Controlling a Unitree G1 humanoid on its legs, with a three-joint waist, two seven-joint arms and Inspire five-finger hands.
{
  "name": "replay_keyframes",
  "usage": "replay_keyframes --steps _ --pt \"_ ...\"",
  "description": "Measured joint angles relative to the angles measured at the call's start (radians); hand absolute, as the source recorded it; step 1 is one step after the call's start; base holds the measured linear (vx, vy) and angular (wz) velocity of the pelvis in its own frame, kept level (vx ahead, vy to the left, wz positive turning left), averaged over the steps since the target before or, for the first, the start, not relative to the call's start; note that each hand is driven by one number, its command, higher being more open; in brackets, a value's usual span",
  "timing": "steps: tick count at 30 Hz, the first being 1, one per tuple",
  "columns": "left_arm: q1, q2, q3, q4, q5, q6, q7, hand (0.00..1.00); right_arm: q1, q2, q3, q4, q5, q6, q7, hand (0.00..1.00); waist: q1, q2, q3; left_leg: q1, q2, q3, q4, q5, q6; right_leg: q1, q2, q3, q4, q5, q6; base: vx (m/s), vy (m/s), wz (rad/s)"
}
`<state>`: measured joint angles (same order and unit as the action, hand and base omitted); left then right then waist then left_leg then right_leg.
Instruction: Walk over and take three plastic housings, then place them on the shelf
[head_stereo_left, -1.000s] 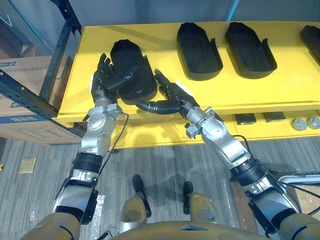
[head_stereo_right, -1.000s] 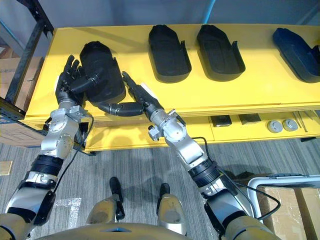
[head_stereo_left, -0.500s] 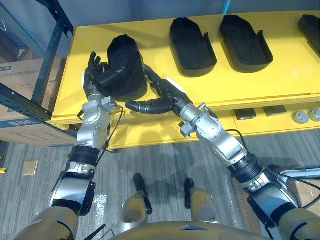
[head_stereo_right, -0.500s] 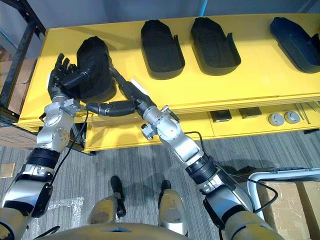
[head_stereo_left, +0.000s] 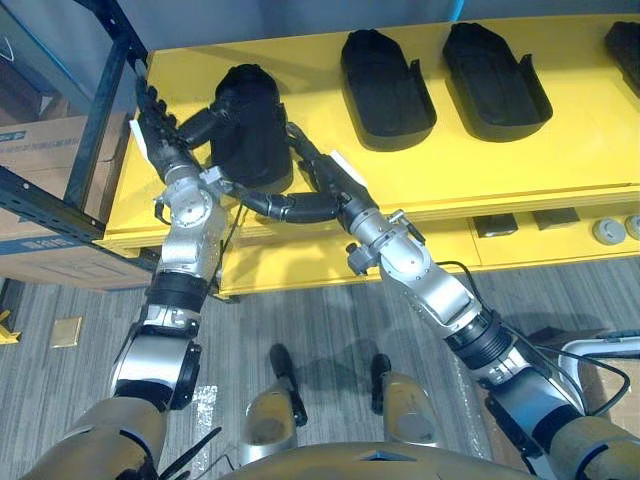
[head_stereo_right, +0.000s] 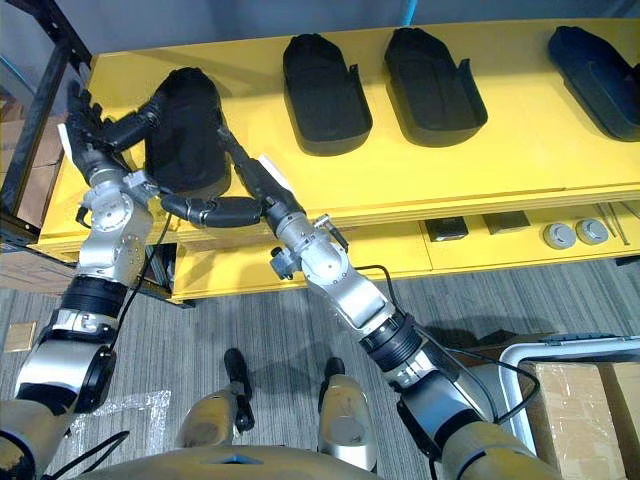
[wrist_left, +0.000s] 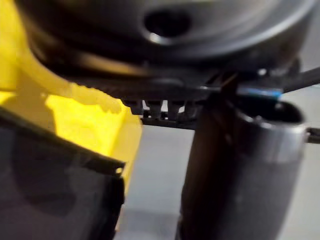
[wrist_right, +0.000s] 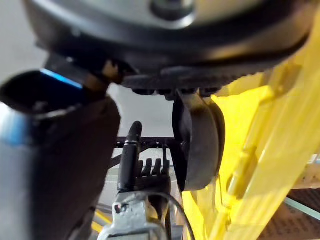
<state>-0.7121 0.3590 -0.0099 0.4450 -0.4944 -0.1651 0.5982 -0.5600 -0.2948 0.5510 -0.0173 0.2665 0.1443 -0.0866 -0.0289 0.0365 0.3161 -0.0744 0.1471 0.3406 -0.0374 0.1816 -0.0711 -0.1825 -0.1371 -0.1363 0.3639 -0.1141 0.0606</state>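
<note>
Together, the left robot hand and right robot hand, fingers straight, flank the leftmost housing.

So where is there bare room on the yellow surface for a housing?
Bare: the near strip of the yellow surface, before the two middle housings. Crowded: the left end, where left robot hand and right robot hand flank the leftmost housing.

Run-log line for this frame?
left hand: open, against left side of leftmost plastic housing | right hand: open, against its right side | yellow table: housing at left end, lift unclear
</note>
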Motion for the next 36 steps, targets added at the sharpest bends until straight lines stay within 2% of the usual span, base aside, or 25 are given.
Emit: replay_keyframes --steps 5,9,12,14,17,19,20,22,23,24,26,29,33,36 --pt "0.001 0.0 0.029 -0.074 0.035 -0.033 0.006 1.0 0.04 0.017 -0.035 0.0 -0.066 0.0 -0.024 1.0 0.0 0.008 -0.002 0.017 0.0 -0.007 -0.002 0.001 0.001 0.027 -0.001 -0.013 -0.009 -0.001 -0.001 0.0 0.001 0.06" --pt "0.018 0.0 0.037 -0.203 0.044 -0.073 0.015 1.0 0.059 0.025 -0.055 -0.012 -0.109 0.0 -0.066 1.0 0.002 0.012 -0.005 0.024 -0.001 -0.008 -0.007 0.002 0.003 0.035 -0.002 -0.017 -0.017 0.001 0.001 0.0 0.0 0.0" --pt "0.101 0.002 0.048 -0.392 0.078 -0.088 0.014 1.0 0.107 0.026 -0.095 -0.111 -0.146 -0.003 -0.113 1.0 0.0 0.016 -0.007 0.046 -0.005 -0.007 -0.022 0.005 0.002 0.054 -0.002 -0.017 -0.028 0.001 0.003 0.03 0.002 -0.01" --pt "0.176 0.001 0.052 -0.514 0.079 -0.109 0.01 1.0 0.143 0.026 -0.135 -0.194 -0.178 -0.023 -0.145 1.0 -0.002 0.028 -0.021 0.049 -0.006 -0.008 -0.025 0.003 0.001 0.064 -0.001 -0.019 -0.038 0.003 0.006 0.06 0.002 0.01" --pt "0.327 -0.009 0.08 -0.705 0.114 -0.142 -0.026 1.0 0.226 0.023 -0.231 -0.335 -0.185 -0.108 -0.181 1.0 -0.001 0.053 -0.048 0.057 -0.009 -0.014 -0.038 0.003 0.001 0.076 0.0 -0.021 -0.058 0.007 0.012 0.07 0.0 0.02" --pt "0.474 -0.046 0.1 -0.826 0.131 -0.166 -0.083 1.0 0.347 0.024 -0.309 -0.41 -0.186 -0.199 -0.201 1.0 -0.001 0.059 -0.073 0.087 -0.012 -0.016 -0.044 -0.006 -0.003 0.117 0.001 -0.024 -0.088 0.008 0.013 0.08 0.009 0.02" --pt "0.565 -0.064 0.106 -0.88 0.149 -0.188 -0.122 1.0 0.43 0.025 -0.359 -0.437 -0.194 -0.264 -0.205 1.0 -0.002 0.058 -0.096 0.095 -0.012 -0.018 -0.044 -0.015 -0.005 0.128 0.002 -0.027 -0.107 0.008 0.016 0.05 0.019 0.0" --pt "0.68 -0.089 0.107 -0.942 0.149 -0.211 -0.189 1.0 0.542 0.031 -0.432 -0.465 -0.226 -0.337 -0.207 1.0 -0.002 0.056 -0.116 0.1 -0.012 -0.017 -0.041 -0.029 -0.006 0.144 0.003 -0.027 -0.127 0.008 0.018 0.02 0.016 0.0" --pt "0.803 -0.112 0.105 -0.991 0.15 -0.231 -0.257 1.0 0.657 0.052 -0.504 -0.477 -0.245 -0.395 -0.211 1.0 -0.004 0.054 -0.137 0.102 -0.013 -0.015 -0.039 -0.043 -0.012 0.155 0.003 -0.026 -0.147 0.008 0.018 0.05 0.035 -0.01" --pt "0.846 -0.122 0.105 -1.004 0.149 -0.238 -0.283 1.0 0.7 0.068 -0.534 -0.477 -0.27 -0.411 -0.221 1.0 -0.004 0.053 -0.143 0.102 -0.014 -0.015 -0.039 -0.045 -0.011 0.159 0.003 -0.026 -0.153 0.009 0.019 0.06 0.04 0.0" --pt "1.011 -0.162 0.108 -1.015 0.147 -0.278 -0.368 1.0 0.867 0.136 -0.635 -0.469 -0.382 -0.428 -0.288 1.0 -0.007 0.048 -0.167 0.104 -0.015 -0.012 -0.04 -0.05 -0.011 0.169 0.003 -0.026 -0.176 0.014 0.027 0.05 0.026 -0.02" --pt "1.176 -0.223 0.113 -1.014 0.102 -0.331 -0.458 1.0 1.027 0.218 -0.735 -0.393 -0.406 -0.432 -0.352 1.0 -0.01 0.035 -0.177 0.103 -0.015 -0.006 -0.043 -0.051 -0.01 0.172 0.004 -0.025 -0.187 0.015 0.028 0.04 0.015 -0.02" --pt "1.295 -0.248 0.117 -0.999 -0.018 -0.355 -0.596 1.0 1.141 0.266 -0.757 -0.274 -0.35 -0.433 -0.373 1.0 -0.009 0.028 -0.181 0.112 -0.015 -0.002 -0.043 -0.055 -0.008 0.189 0.003 -0.028 -0.194 0.019 0.035 0.05 0.009 0.0" --pt "1.332 -0.249 0.114 -0.94 -0.055 -0.354 -0.696 1.0 1.156 0.266 -0.731 -0.116 -0.336 -0.435 -0.365 1.0 -0.006 0.024 -0.195 0.118 -0.015 -0.008 -0.042 -0.058 -0.009 0.209 0.001 -0.045 -0.204 0.019 0.035 0.02 0.004 0.11"
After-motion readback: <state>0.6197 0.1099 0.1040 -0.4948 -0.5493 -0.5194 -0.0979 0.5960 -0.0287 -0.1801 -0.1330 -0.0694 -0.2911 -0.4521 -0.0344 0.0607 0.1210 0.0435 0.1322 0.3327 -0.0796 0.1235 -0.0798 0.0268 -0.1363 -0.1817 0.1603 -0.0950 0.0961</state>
